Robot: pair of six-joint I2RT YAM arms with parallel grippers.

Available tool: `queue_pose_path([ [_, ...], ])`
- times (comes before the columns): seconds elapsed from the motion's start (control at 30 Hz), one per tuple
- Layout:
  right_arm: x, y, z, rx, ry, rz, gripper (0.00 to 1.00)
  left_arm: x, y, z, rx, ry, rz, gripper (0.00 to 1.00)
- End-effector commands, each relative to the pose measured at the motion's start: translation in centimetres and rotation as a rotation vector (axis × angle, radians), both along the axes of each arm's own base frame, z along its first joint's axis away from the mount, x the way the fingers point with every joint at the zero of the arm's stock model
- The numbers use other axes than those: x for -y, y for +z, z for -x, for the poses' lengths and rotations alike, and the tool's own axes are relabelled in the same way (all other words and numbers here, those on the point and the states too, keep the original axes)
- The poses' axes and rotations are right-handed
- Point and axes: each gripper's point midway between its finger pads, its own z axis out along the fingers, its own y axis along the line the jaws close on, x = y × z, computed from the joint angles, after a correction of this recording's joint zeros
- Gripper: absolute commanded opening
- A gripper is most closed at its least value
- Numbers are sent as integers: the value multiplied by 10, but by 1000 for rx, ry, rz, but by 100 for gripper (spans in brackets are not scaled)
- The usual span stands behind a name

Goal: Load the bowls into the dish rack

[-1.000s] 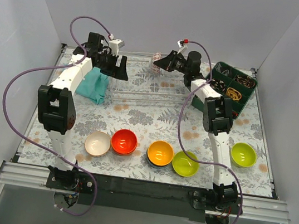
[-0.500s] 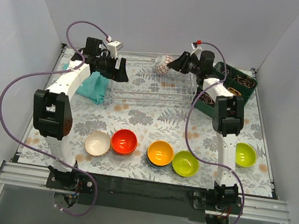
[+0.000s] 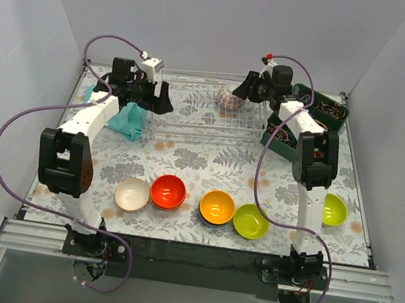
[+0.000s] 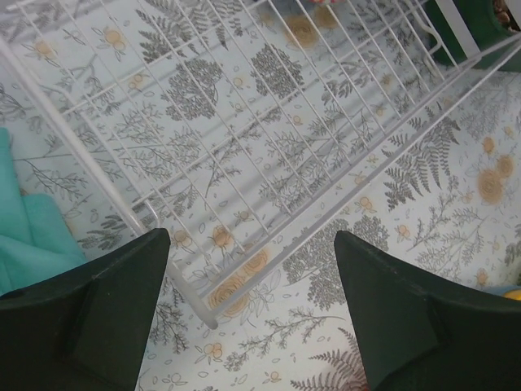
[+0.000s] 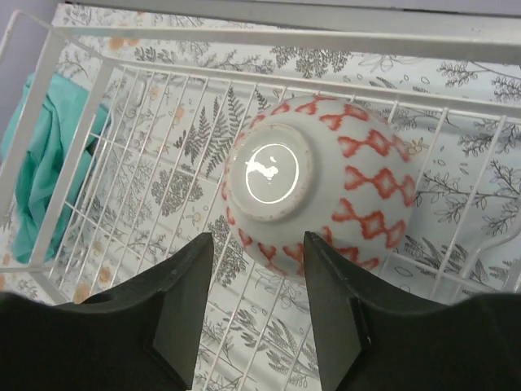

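Observation:
A white bowl with a red diamond pattern [image 5: 326, 179] lies tipped on its side, foot towards the camera, in the right end of the white wire dish rack [image 3: 192, 116]. My right gripper [image 5: 256, 236] is open, its fingertips either side of the bowl's lower edge, with a gap at the left finger. From above, the right gripper [image 3: 243, 91] sits just right of this bowl [image 3: 230, 98]. My left gripper [image 4: 251, 235] hangs open and empty over the rack's near-left corner [image 4: 191, 305]. Cream [image 3: 132, 193], red-orange [image 3: 168, 191], orange-yellow [image 3: 217, 206] and lime-green [image 3: 251, 221] bowls stand in a front row. Another lime-green bowl [image 3: 329, 209] stands right.
A teal cloth [image 3: 127, 119] lies crumpled left of the rack, under the left arm. A dark green compartment tray [image 3: 318, 115] of small items stands at the back right, close to the rack's right end. Grey walls close in the table on three sides.
My right gripper carried the patterned bowl to the right and down into the rack's right end and opened. The left gripper drifted slightly along the rack's left end.

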Motion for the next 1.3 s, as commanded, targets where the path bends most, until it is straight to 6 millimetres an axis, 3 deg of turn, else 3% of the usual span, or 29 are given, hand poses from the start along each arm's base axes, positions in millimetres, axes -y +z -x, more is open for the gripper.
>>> queue_pose_path([
  [0.0,30,43,3,91,-69,97,57,-16,48,-21,186,93,-10,83],
  [0.17,39,80,24,198,-29,172,56,-32,69,-36,265,205,-31,82],
  [0.27,43,103,47,269,15,211,56,-40,88,-37,334,250,-42,82],
  [0.3,44,109,54,287,33,215,56,-42,103,-35,381,263,-38,82],
  [0.33,46,131,66,337,43,220,56,-44,107,-33,398,271,-40,82],
  [0.37,47,121,75,333,62,245,56,-46,104,-30,399,282,-49,82],
  [0.43,46,136,95,363,85,234,56,-49,116,-22,432,301,-40,82],
  [0.5,46,126,115,349,137,249,56,-51,113,-15,428,317,-35,82],
  [0.57,45,133,138,358,180,273,56,-54,123,-5,446,337,-28,82],
  [0.6,48,116,155,305,218,320,56,-59,116,0,430,364,-38,82],
  [0.67,45,115,186,301,289,358,56,-64,123,11,447,390,-46,83],
  [0.7,50,93,209,268,375,421,56,-64,119,16,441,384,-65,83],
  [0.77,50,91,242,292,449,479,56,-70,111,26,436,417,-124,84],
  [0.8,58,70,264,248,506,519,56,-67,104,33,418,412,-152,85],
  [0.83,61,79,279,319,552,562,56,-70,93,38,407,419,-190,85],
  [0.93,81,67,320,324,635,659,56,-66,90,52,421,420,-208,86],
  [0.97,88,61,335,290,660,675,55,-65,79,58,404,414,-211,86],
  [1.1,106,53,374,288,735,747,54,-66,69,68,378,441,-183,86],
  [1.2,103,46,405,304,845,775,51,-67,57,72,351,439,-190,87],
  [1.27,102,43,413,323,872,793,51,-74,52,73,344,466,-220,88],
])
